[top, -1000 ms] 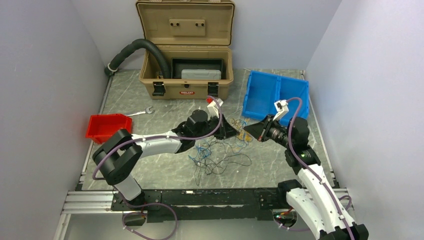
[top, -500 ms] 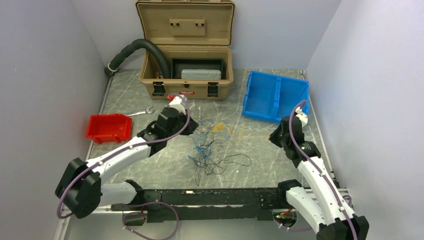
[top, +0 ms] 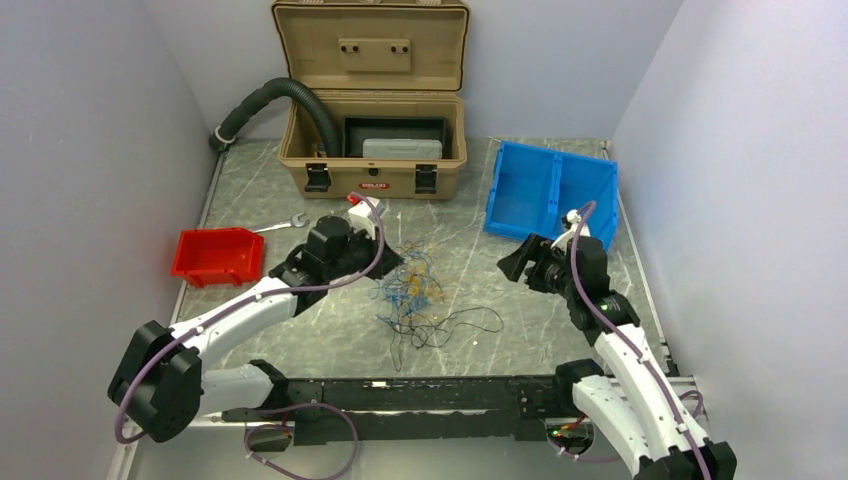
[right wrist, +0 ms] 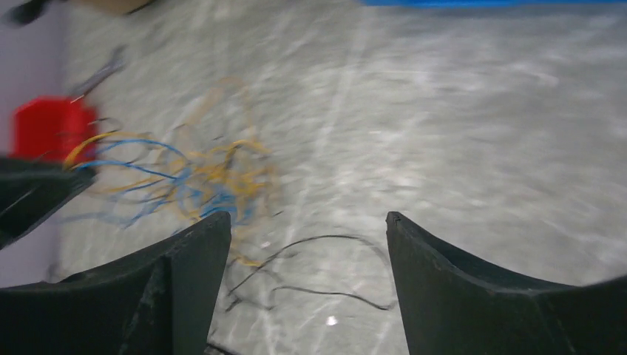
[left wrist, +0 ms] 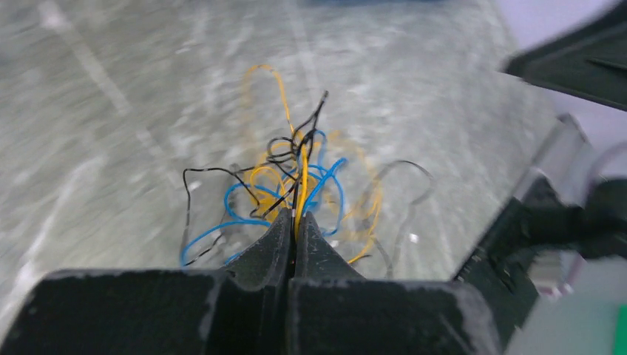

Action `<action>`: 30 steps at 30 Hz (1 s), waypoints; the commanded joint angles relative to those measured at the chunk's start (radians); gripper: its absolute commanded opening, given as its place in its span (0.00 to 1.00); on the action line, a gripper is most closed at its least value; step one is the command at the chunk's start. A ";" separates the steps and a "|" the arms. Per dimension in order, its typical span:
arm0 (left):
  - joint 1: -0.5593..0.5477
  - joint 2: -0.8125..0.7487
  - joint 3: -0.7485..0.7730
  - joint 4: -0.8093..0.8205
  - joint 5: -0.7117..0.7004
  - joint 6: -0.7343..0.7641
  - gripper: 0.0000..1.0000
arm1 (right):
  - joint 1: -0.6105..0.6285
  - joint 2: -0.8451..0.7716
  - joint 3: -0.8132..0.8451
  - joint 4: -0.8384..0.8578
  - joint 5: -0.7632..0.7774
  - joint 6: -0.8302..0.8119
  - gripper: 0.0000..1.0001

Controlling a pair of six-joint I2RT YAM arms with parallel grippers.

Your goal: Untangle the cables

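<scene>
Pinching the cables (left wrist: 296,177), the left end effector (left wrist: 294,222) sits between the red bin (top: 215,255) and the gaping right end effector (right wrist: 307,220).

One cable tangle (top: 420,295), one red bin (top: 200,266), one blue bin (top: 520,215), one toolbox (top: 375,176), one wrench (top: 283,225), one hose (top: 275,90).

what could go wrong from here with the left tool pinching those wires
1. The left tool is shut on a yellow strand of the cables that loops through blue and black ones; pulling may tighten the tangle or drag the whole bunch along.
2. The right tool is open and holds nothing, so nothing anchors the bunch against that pull.
3. The thin strand could slip out of the pinched tips.
</scene>
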 commanded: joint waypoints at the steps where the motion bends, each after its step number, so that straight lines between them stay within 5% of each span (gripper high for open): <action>1: -0.041 -0.005 0.002 0.253 0.327 0.074 0.00 | 0.003 -0.040 -0.056 0.306 -0.458 -0.073 0.80; 8: -0.051 0.009 0.030 0.330 0.488 0.046 0.00 | 0.054 -0.007 -0.109 0.527 -0.705 -0.073 0.81; 10: -0.051 0.009 0.031 0.347 0.485 0.030 0.00 | 0.083 -0.005 -0.121 0.561 -0.700 -0.067 0.98; 16: -0.051 0.045 0.058 0.421 0.546 -0.032 0.00 | 0.194 0.037 -0.127 0.609 -0.641 -0.100 1.00; 24: -0.052 0.031 0.093 0.423 0.553 -0.044 0.00 | 0.287 0.162 -0.130 0.692 -0.509 -0.114 0.97; 30: -0.051 0.010 0.118 0.426 0.517 -0.054 0.00 | 0.334 0.234 -0.182 0.786 -0.364 -0.039 0.75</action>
